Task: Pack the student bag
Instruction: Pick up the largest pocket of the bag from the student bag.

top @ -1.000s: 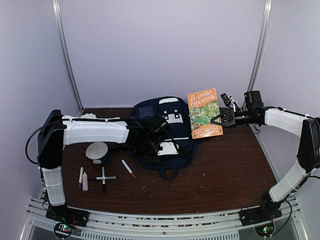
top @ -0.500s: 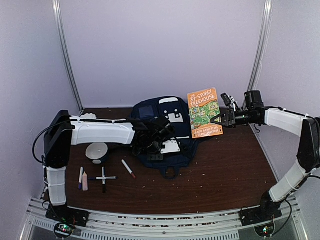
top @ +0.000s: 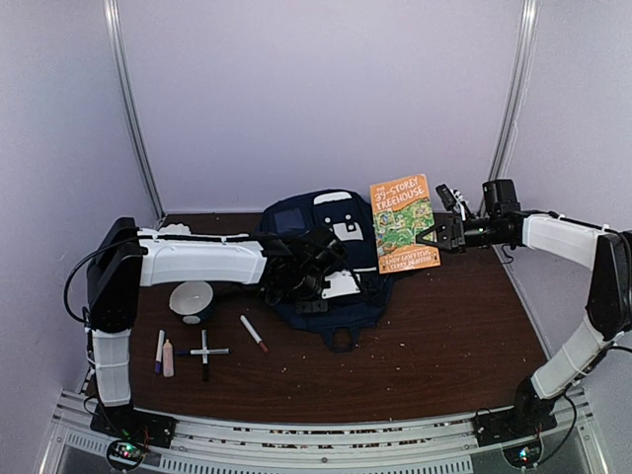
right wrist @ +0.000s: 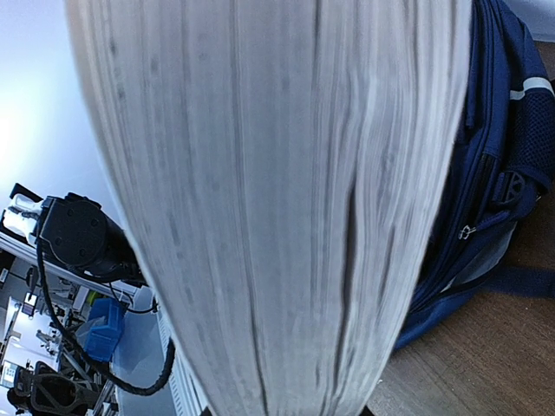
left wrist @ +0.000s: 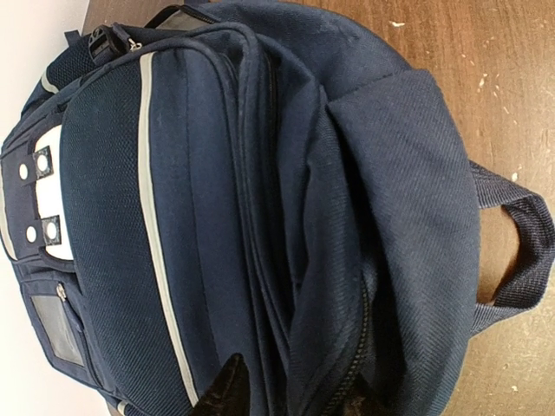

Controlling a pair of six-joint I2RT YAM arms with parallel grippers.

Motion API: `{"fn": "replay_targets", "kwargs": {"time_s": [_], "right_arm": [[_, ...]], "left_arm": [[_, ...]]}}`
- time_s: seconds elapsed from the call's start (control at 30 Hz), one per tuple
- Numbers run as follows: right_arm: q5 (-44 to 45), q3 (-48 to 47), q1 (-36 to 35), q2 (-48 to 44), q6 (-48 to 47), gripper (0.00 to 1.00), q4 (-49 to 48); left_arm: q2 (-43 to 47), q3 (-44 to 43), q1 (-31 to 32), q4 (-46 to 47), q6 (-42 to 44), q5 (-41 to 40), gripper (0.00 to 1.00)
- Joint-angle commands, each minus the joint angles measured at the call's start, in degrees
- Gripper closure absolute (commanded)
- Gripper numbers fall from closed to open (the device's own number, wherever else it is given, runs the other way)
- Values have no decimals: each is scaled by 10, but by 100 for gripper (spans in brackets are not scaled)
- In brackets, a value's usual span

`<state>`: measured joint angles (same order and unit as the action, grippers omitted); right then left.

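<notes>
The student bag (top: 321, 262), navy with white patches, lies flat at the middle back of the table. In the left wrist view the student bag (left wrist: 113, 217) fills the frame, its zipped opening in loose folds and its carry loop (left wrist: 525, 251) on the wood. My left gripper (top: 308, 275) is low over the bag's front. Its dark fingertips (left wrist: 230, 390) stand apart, open, on either side of a fabric fold. My right gripper (top: 436, 235) is shut on an orange book (top: 403, 223), held upright just right of the bag. The book's page edges (right wrist: 269, 199) fill the right wrist view.
A white bowl (top: 193, 297) sits left of the bag. A red-capped marker (top: 254, 333), two crossed pens (top: 204, 352), a purple marker (top: 159, 351) and a small pink tube (top: 168, 357) lie at the front left. Walls close in behind and at both sides.
My left arm has reached further right over the bag, and the bag's front fabric has shifted slightly. The right arm and book have not moved.
</notes>
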<state>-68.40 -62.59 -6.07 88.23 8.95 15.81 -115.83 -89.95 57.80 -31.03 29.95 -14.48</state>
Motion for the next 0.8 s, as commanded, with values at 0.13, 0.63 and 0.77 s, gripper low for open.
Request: {"fn": "replay_targets", "kwargs": {"time_s": [0.13, 0.63, 0.77], "right_arm": [[-32, -8, 4, 6, -2, 100, -32], [-33, -9, 4, 10, -1, 100, -33], [-35, -9, 4, 12, -1, 100, -32]], "left_arm": [[27, -13, -4, 62, 10, 106, 61], [-39, -39, -3, 43, 38, 3, 65], [-38, -27, 3, 35, 54, 28, 59]]}}
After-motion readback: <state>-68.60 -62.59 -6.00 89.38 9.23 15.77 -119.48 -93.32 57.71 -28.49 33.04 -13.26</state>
